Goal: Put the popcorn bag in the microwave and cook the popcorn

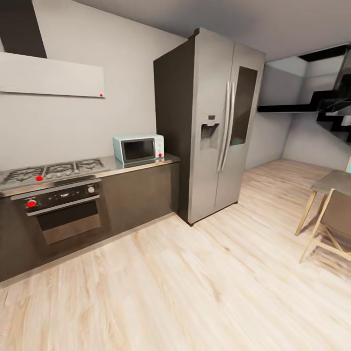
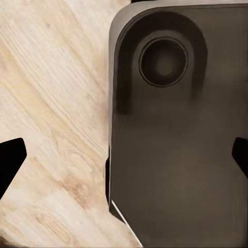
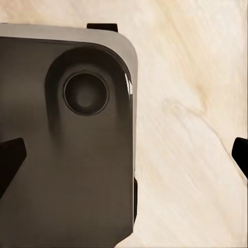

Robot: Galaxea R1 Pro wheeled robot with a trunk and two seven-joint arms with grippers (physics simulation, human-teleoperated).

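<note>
I see a tall steel fridge (image 1: 219, 126) standing on the pale wood floor (image 1: 195, 292), its dark side panel facing the cabinets. At the far end of that run sits a gas hob (image 1: 51, 170) above a built-in oven (image 1: 63, 214) with one red knob and one silver knob. A range hood (image 1: 51, 75) hangs overhead, and a wooden-legged table (image 1: 331, 183) with a chair (image 1: 334, 224) stands opposite
</note>
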